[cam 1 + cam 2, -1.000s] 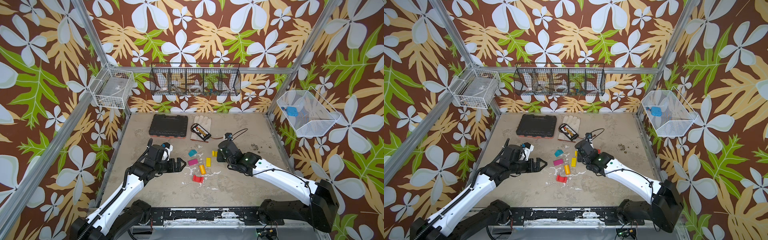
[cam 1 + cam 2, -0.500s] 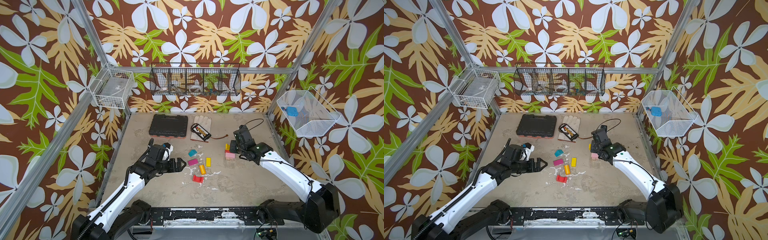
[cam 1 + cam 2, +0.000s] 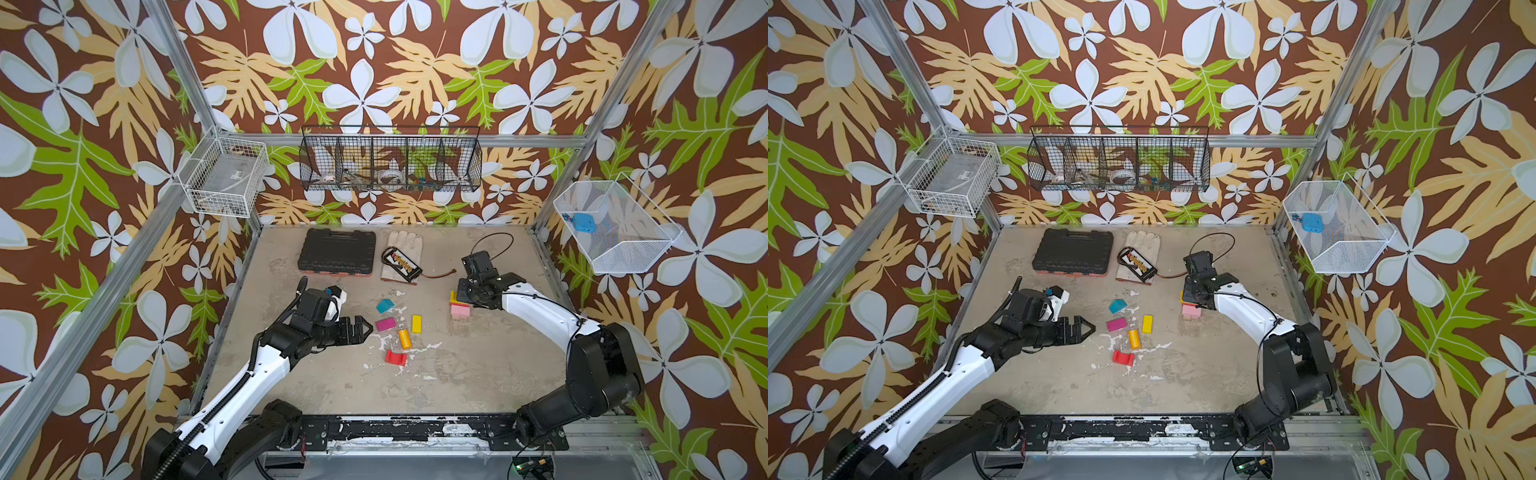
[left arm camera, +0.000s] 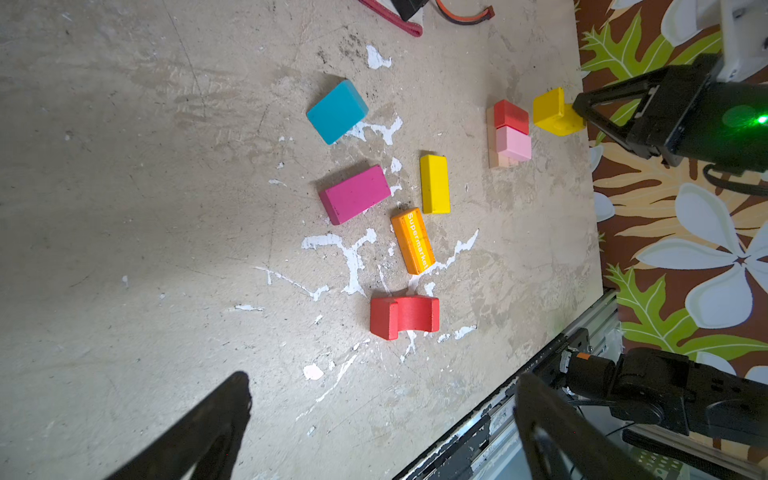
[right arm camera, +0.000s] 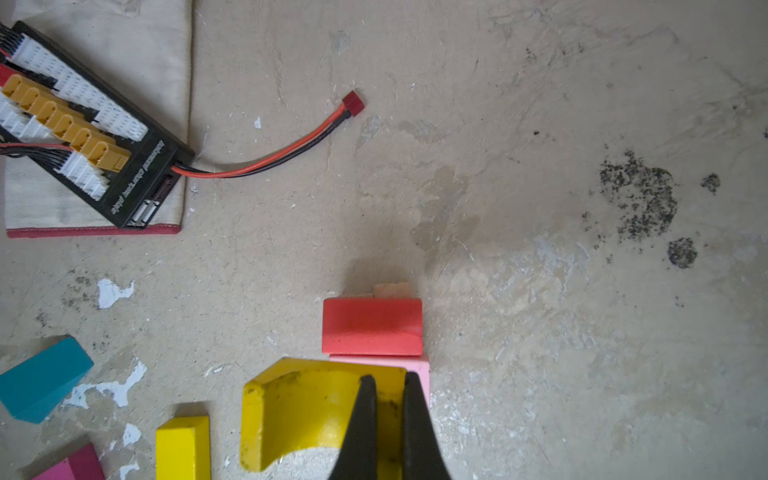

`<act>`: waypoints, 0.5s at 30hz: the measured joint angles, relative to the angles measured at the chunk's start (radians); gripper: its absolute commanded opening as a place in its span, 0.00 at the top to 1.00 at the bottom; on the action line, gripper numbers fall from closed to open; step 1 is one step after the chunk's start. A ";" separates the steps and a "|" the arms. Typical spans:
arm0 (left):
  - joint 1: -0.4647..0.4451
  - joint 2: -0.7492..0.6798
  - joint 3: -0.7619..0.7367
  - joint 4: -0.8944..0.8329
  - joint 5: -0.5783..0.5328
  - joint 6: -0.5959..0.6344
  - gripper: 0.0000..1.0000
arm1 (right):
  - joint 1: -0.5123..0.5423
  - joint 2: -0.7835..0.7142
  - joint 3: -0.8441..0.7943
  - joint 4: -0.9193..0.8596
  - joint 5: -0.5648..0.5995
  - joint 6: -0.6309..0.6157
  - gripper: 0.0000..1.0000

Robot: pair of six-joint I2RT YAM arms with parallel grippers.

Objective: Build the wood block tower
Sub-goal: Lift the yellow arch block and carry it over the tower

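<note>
The tower (image 3: 460,309) is a low stack right of centre: a tan base with a pink block (image 4: 514,144) and a red block (image 5: 372,326) side by side on it. My right gripper (image 5: 389,377) is shut on one leg of a yellow arch (image 5: 307,407), held just over the tower. Loose wood blocks lie mid-table: teal (image 3: 385,306), magenta (image 3: 386,323), a yellow bar (image 3: 416,323), an orange cylinder (image 3: 404,338) and a red arch (image 3: 395,358). Left of them my left gripper (image 3: 365,328) hovers open and empty.
A black tool case (image 3: 336,251) lies at the back. Beside it, a black battery charging board rests on a pale glove (image 3: 405,245), with a red-black cable (image 5: 270,160) trailing toward the tower. Wire baskets hang on the walls, and a metal rail (image 3: 415,428) runs along the front edge.
The right gripper carried the yellow arch from the middle of the table rightward to the tower, where it is still moving. The left arm has not moved.
</note>
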 measured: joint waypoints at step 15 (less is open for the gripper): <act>0.000 -0.013 -0.001 0.000 0.001 0.000 0.00 | 0.000 0.075 0.000 0.042 0.042 0.015 1.00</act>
